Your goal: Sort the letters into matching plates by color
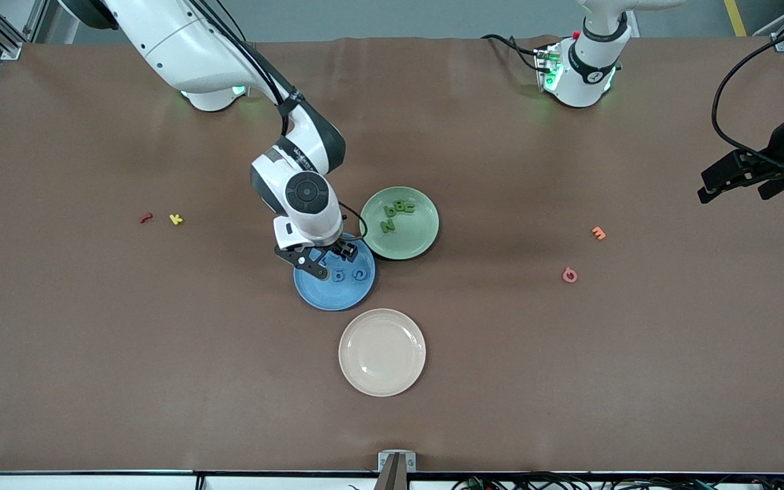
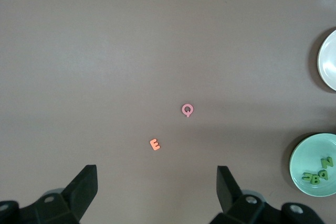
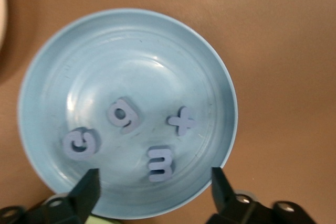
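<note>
The blue plate (image 3: 131,51) holds several blue foam letters: a "c" (image 3: 80,144), a "g" (image 3: 124,115), a plus-shaped piece (image 3: 181,121) and an "E" (image 3: 160,163). My right gripper (image 3: 156,187) hangs open just over this plate (image 1: 337,296), with the "E" lying loose between its fingers and nothing held. The pale green plate (image 1: 409,235) touches the blue one and carries several green letters (image 1: 396,214). My left gripper (image 1: 732,195) waits open and empty, raised over the left arm's end of the table.
A cream plate (image 1: 382,352) lies nearer the front camera than the blue plate. An orange "E" (image 1: 598,233) and a pink "Q" (image 1: 569,275) lie toward the left arm's end. A red letter (image 1: 145,218) and a yellow one (image 1: 175,219) lie toward the right arm's end.
</note>
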Robot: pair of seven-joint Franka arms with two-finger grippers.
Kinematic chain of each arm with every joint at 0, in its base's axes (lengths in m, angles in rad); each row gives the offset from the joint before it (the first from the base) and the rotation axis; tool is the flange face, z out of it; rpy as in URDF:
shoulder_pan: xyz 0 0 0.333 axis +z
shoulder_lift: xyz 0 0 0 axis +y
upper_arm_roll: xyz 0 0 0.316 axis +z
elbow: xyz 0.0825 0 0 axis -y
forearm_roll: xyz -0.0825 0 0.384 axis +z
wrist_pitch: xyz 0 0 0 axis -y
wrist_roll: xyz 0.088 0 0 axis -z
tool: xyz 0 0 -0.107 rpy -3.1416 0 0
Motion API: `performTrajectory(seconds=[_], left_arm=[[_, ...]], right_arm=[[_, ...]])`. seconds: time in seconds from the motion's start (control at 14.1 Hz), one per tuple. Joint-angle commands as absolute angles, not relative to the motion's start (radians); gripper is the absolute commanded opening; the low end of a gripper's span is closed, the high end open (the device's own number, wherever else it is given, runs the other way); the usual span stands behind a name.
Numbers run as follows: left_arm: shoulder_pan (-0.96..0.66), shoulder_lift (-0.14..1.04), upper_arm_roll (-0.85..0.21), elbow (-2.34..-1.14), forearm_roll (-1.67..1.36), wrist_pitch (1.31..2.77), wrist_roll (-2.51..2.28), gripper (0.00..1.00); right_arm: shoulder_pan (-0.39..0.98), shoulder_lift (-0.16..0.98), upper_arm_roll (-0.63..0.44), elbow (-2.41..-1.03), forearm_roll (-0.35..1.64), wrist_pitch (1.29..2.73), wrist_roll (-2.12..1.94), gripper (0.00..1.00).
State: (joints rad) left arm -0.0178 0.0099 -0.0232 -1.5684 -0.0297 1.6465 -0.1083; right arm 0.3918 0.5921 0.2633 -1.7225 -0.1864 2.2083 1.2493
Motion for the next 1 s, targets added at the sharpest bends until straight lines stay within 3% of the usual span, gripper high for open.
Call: performTrajectory(seconds=[0.0, 0.28, 0.92], left_arm=[[-0.014, 0.021, -0.025, -1.548, -0.037, 1.649, -0.106, 1.0], [-0.014, 0.018, -0.023, -1.549, -0.037, 1.649, -0.106, 1.0], [-0.015, 0.003, -0.025, -1.568, -0.025, 1.647, -0.103, 1.0]], right_arm=[[0.387, 0.6, 0.262, -1.642, -0.212, 2.116, 1.202, 1.0], [0.295, 0.537, 0.261, -1.52, -0.207, 1.817, 0.88, 1.0], [-0.079, 0.253, 0.259, -1.519, -0.206, 1.585, 0.152, 1.0]])
